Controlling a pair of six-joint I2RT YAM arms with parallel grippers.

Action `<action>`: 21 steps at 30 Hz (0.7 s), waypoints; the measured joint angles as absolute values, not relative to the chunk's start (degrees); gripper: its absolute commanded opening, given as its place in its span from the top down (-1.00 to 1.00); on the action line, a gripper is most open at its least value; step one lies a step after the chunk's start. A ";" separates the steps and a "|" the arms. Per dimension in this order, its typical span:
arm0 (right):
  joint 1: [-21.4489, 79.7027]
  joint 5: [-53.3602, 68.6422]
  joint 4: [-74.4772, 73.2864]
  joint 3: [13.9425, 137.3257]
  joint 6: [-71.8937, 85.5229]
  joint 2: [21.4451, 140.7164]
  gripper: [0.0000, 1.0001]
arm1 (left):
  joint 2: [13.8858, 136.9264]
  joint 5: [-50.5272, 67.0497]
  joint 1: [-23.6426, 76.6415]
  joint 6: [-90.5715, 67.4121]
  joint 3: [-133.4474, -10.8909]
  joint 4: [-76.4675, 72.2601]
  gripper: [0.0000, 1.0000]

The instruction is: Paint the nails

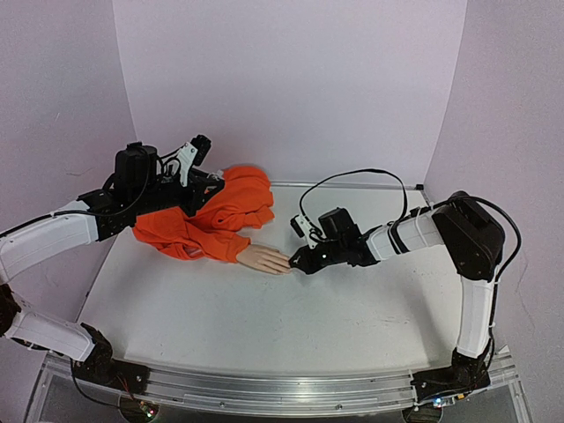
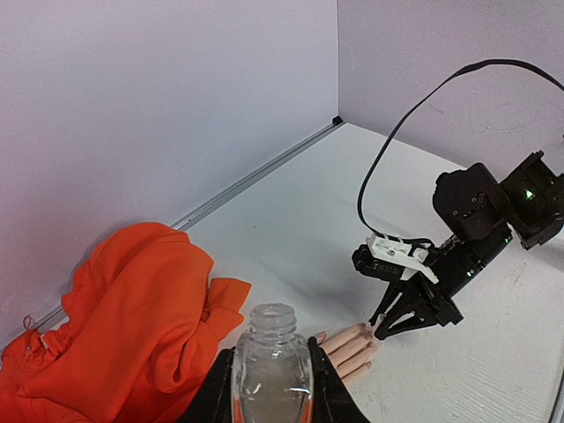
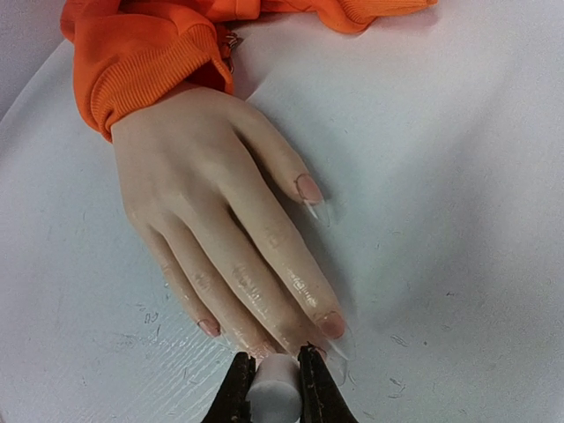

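Observation:
The pale mannequin hand (image 3: 203, 185) lies flat on the table, coming out of an orange sleeve (image 3: 150, 62). Its nails (image 3: 331, 324) are pinkish with long clear tips. My right gripper (image 3: 274, 359) is shut on a small white cylinder (image 3: 275, 397) held right at the middle fingertips, which hide whatever is below it. In the top view this gripper (image 1: 298, 263) touches the tip of the hand (image 1: 264, 258). My left gripper (image 2: 271, 381) is shut on a clear uncapped bottle (image 2: 271, 352), held upright above the orange cloth (image 2: 123, 326), just left of the hand (image 2: 348, 345).
The orange garment (image 1: 216, 220) is bunched at the back left under my left arm. Pale walls close the table at the back and both sides. The right arm's black cable (image 1: 361, 176) loops above the table behind the wrist.

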State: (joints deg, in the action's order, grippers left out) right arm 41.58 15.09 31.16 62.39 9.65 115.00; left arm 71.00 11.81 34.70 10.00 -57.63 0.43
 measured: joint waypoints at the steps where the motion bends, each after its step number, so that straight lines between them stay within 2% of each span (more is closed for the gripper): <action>1: 41.58 14.96 31.11 62.39 9.65 115.00 1.00 | 71.00 11.81 34.70 10.00 -57.63 0.43 1.00; 21: 41.82 13.28 29.91 62.33 9.63 114.98 1.00 | 70.98 11.81 34.70 10.02 -57.63 0.43 1.00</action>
